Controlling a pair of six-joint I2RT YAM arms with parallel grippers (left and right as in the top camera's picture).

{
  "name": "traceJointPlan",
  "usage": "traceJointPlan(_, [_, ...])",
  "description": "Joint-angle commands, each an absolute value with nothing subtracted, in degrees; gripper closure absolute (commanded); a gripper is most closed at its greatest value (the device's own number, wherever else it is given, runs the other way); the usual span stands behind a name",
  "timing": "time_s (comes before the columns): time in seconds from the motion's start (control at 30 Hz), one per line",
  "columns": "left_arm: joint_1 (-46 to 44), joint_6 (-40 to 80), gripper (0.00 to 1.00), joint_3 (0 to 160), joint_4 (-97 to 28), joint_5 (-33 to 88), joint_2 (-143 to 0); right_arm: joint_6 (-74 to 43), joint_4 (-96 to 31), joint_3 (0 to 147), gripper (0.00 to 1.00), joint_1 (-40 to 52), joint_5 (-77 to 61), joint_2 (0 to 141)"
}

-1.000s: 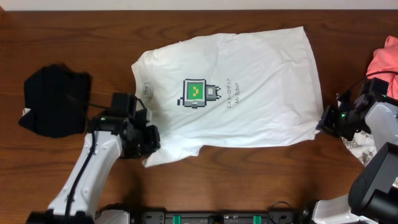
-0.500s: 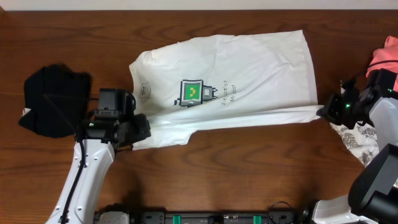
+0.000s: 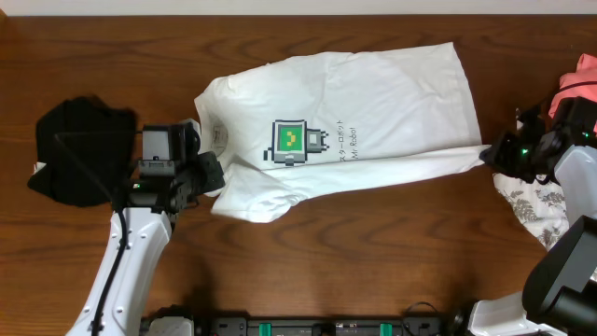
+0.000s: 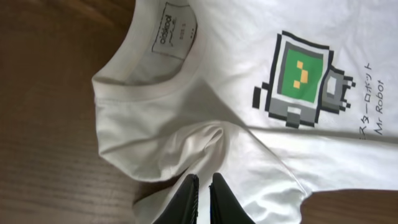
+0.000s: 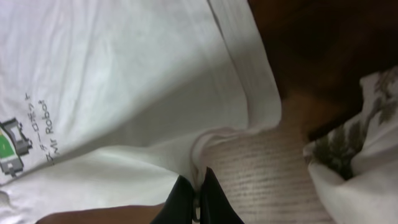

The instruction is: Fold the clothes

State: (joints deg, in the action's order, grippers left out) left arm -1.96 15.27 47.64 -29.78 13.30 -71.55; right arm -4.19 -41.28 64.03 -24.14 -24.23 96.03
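- A dark wooden counter (image 3: 373, 252) fills the overhead view, wood grain running side to side.
- The left fingers (image 4: 191, 199) are slightly open and empty above the white T-shirt (image 3: 373, 103), just below the collar on the shoulder side.
- The right fingers (image 5: 186, 202) are closed tight on the hem corner, and the cloth draws out to a point toward them.
- The T-shirt lies print-up across the middle of the counter. Its near long edge is folded over, held only by the right grip.
- My judgement is that it is light, limp jersey — it drapes, wrinkles and gives no stiffness, so a single pinch drags only a corner.
- It is best held at the doubled, stitched parts, the hem corner and the collar or shoulder seam, kept taut between both arms.
- Further out, a black garment (image 3: 79, 154) sits bunched at the left end. A pink garment (image 3: 578, 89) and a leaf-patterned white garment (image 3: 532, 201) lie at the right end, near the right arm.
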Motion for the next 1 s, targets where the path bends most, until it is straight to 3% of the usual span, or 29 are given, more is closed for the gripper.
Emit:
traceJointPlan(0.0, [-1.7, 15.8, 0.91, 49.1, -28.5, 12.6, -74.3, -5.8, -39.9, 65.4, 0.99, -23.8, -24.6, 95.2])
traceJointPlan(0.23, [-1.7, 15.8, 0.91, 49.1, -28.9, 15.6, -78.3, -6.0, -39.8, 65.4, 0.99, -23.0, -24.2, 95.2])
traceJointPlan(0.47, [-2.6, 15.6, 0.56, 48.8, -31.2, 16.4, -80.6, -6.0, -39.8, 65.4, 0.99, -21.6, -24.0, 95.2])
traceJointPlan(0.97, [-4.2, 15.2, 0.55, 48.1, -31.2, 18.6, -87.9, -6.0, -40.3, 65.3, 0.99, -21.6, -23.9, 95.2])
